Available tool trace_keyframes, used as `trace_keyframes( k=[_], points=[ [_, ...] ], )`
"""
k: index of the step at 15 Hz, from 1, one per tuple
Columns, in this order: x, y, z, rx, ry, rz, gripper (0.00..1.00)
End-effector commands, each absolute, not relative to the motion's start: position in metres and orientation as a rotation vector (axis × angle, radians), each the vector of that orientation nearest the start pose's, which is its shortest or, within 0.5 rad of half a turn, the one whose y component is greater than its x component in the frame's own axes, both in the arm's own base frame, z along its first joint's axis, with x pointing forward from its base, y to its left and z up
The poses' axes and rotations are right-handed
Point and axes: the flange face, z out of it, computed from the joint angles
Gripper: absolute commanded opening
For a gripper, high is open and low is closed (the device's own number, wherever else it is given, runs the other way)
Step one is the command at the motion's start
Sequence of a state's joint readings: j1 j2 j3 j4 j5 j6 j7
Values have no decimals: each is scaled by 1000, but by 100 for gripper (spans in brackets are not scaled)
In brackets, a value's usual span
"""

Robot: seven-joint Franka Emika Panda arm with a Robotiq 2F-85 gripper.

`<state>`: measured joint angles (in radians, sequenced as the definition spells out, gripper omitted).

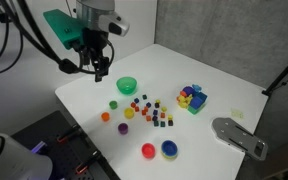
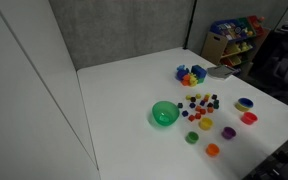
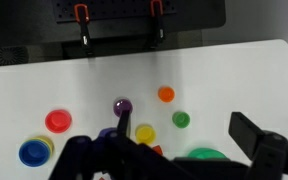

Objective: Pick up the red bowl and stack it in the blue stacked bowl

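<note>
Two small bowls sit side by side at the near edge of the white tabletop (image 1: 184,65): the red bowl (image 1: 149,151) on the left and the blue stacked bowl (image 1: 169,149) just beside it on the right. The gripper (image 1: 97,68) hovers above the far left corner, well apart from both. The larger green bowl (image 1: 127,85) and a scatter of little cups and cubes (image 1: 149,110) lie between it and them. In the wrist view the fingers (image 3: 269,150) show only as dark blurred shapes along the bottom. They look spread wide with nothing held, though the picture is too soft to be sure. The red bowl is upright, empty and untouched, so the pick has not begun. It should handle as a light, stiff, thin-walled piece of smooth plastic: no weight to speak of, but slick, and likely to skid or tip if pushed from one side. The best hold is probably across the rim, one finger inside and one outside. Taking it on the left side, away from the blue bowl, keeps the outer finger from knocking the neighbour. A modest squeeze ought to do, as the wall will not give much.
</note>
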<state>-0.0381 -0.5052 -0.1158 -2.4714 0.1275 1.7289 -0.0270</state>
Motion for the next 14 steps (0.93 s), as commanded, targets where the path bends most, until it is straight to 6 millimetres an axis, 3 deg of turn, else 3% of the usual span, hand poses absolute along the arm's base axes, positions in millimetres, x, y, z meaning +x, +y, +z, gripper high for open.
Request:
trace_keyframes(
  k=[1,5,14],
  points=[
    [375,-52,436,-2952,187,279,100],
    [387,-65,403,-2999,193,219,100],
    [408,-110,304,-3124,286,118,100]
  ],
)
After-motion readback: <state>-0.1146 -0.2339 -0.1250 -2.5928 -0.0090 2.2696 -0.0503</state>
